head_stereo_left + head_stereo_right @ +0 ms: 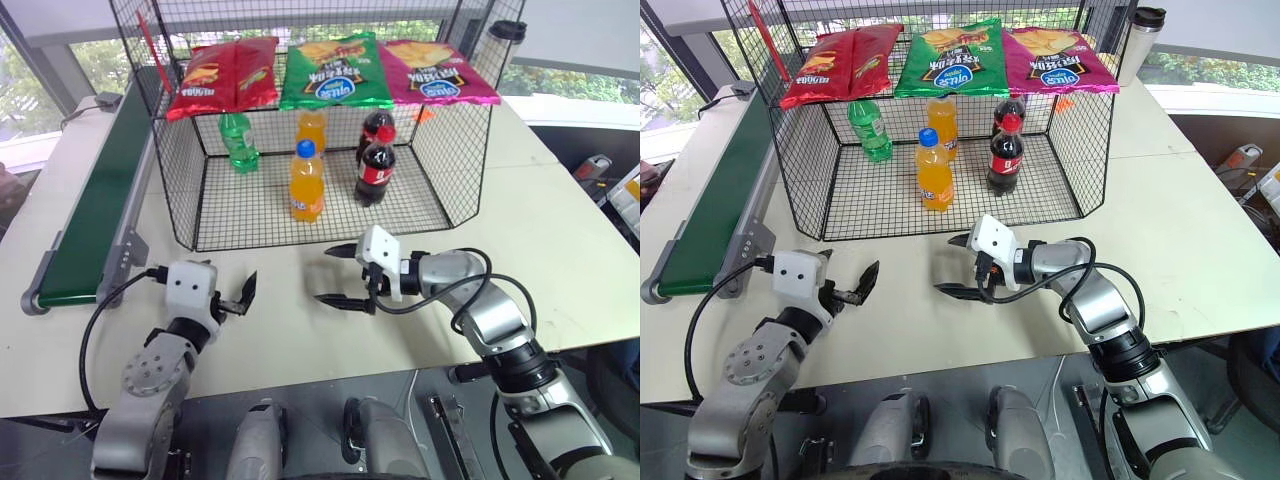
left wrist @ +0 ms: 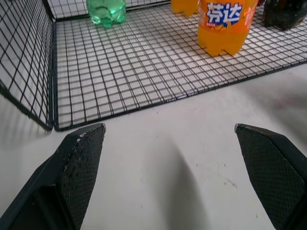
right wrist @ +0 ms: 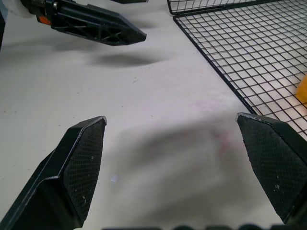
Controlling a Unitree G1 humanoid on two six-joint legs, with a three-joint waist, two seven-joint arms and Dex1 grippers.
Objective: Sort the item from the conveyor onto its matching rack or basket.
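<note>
Left eye view: both claws, left (image 1: 243, 295) and right (image 1: 338, 275), gape wide and empty over the surface (image 1: 280, 330); bottle (image 1: 238, 141) stands in the cage (image 1: 180, 190) at eleven o'clock.

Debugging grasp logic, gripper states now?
Left gripper: open, empty.
Right gripper: open, empty.

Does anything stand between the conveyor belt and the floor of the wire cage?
Yes, the wire cage's left mesh wall stands along the conveyor. Its front, facing the robot, is open.
</note>
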